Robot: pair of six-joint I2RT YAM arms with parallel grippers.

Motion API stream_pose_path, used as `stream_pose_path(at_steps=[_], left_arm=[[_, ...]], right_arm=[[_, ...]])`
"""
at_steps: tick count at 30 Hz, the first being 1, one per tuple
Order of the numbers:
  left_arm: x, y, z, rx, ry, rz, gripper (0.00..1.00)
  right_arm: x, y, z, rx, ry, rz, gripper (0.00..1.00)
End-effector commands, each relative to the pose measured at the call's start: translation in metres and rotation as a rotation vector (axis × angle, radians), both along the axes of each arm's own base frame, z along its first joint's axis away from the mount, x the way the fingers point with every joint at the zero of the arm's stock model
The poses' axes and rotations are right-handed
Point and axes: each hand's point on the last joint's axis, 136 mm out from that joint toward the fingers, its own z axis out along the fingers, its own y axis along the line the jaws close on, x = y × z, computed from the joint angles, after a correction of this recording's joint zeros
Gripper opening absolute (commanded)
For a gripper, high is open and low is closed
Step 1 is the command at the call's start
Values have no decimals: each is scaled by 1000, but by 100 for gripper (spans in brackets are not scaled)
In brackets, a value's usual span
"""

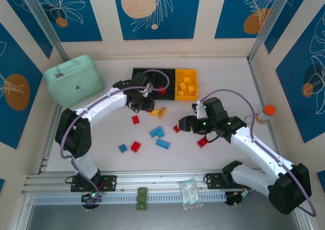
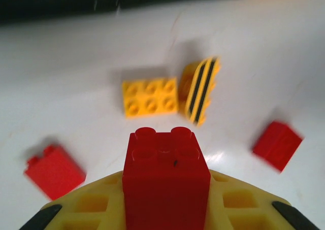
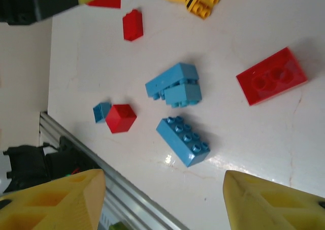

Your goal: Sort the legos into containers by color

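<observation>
Top external view: the yellow bin of the containers holds several yellow legos; blue bricks, red, yellow and striped ones lie loose on the table. Left gripper clamps a red brick; right gripper hangs with fingers apart. Sorting appears roughly half done.

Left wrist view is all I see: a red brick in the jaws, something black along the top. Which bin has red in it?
Observer: The middle black bin, beside the yellow bin, holds a red piece.
Operator: And the other arm?
Observer: The right arm has its jaws open, just right of the loose blue bricks on the table.
Operator: Any yellow sorted?
Observer: Yes, several yellow bricks lie in the yellow bin.
</observation>
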Motion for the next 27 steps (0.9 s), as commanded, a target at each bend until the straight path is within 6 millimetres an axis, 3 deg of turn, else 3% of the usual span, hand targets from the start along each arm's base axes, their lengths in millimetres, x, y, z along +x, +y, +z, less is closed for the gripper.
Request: stream_pose_path(at_steps=[1,6,14,21,27], left_arm=[[17,-22,1,-26,6,-11,24],[58,-42,8,-7,-37,-14,25],[111,-69,1,-4,-55,-2,25],[133,-93,-15,-69,-31,-1,27],[138,-97,-31,-71,-12,8,29]], right_arm=[[8,-7,4,12,-19,-60,63],[12,-15,3,7,-7,-95,63],[10,-29,-3,8,13,-152,63],[10,-37,-5,7,22,-177,63],[11,-41,-4,10,22,-188,63]])
